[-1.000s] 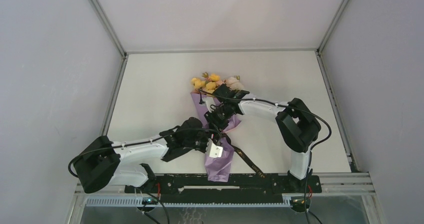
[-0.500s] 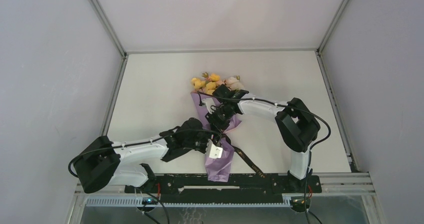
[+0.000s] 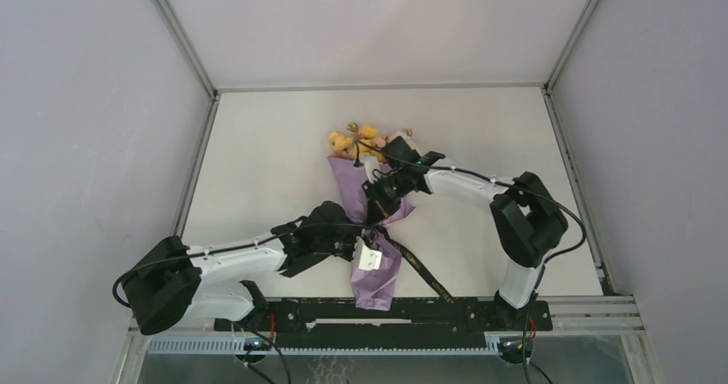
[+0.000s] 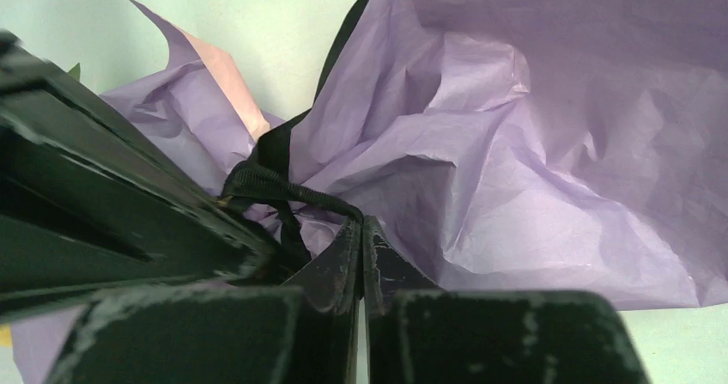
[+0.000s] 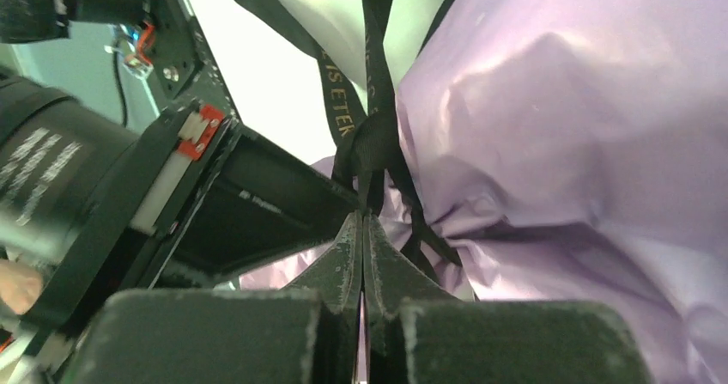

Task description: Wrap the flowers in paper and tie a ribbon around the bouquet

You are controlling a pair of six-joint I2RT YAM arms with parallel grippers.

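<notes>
Lilac-purple crinkly paper cone bouquet (image 3: 375, 285) lying on white table (image 3: 257, 161), yellow and pink blooms (image 3: 356, 141) at far end, narrow black fabric ribbon (image 3: 421, 268) cinching its waist, left gripper (image 4: 360, 229) and right gripper (image 5: 365, 221) each with fingers pressed together, pinching ribbon at the knot.

The paper (image 4: 532, 169) is seen to be thin, matt and heavily crinkled. The ribbon (image 5: 375, 139) is woven of black cloth and printed with gold lettering. The left pincer (image 4: 360, 234) and right pincer (image 5: 362, 225) are finished matt black, scuffed at the edges.
</notes>
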